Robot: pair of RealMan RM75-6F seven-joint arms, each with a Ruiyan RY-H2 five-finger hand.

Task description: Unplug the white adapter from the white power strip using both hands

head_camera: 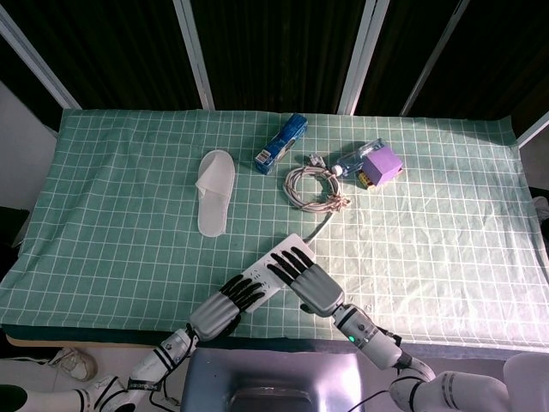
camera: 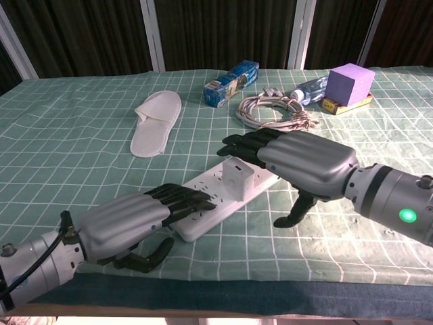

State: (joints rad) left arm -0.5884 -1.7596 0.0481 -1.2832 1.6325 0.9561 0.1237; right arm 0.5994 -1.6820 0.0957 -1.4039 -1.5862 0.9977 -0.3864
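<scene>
The white power strip (camera: 203,203) (head_camera: 268,268) lies slantwise near the table's front edge, with the small white adapter (camera: 239,177) plugged into it. My left hand (camera: 132,223) (head_camera: 221,307) lies palm down on the strip's near end, fingers flat on it. My right hand (camera: 298,162) (head_camera: 307,281) hovers just above and right of the adapter, fingers stretched out over the strip's far end and thumb hanging down apart; it holds nothing. From the head view the right hand hides the adapter.
The strip's coiled grey cable (camera: 274,108) (head_camera: 313,184) lies behind it. A white slipper (camera: 155,122) is at the left, a blue box (camera: 232,82) at the back, and a purple block (camera: 348,84) beside a bottle at the back right.
</scene>
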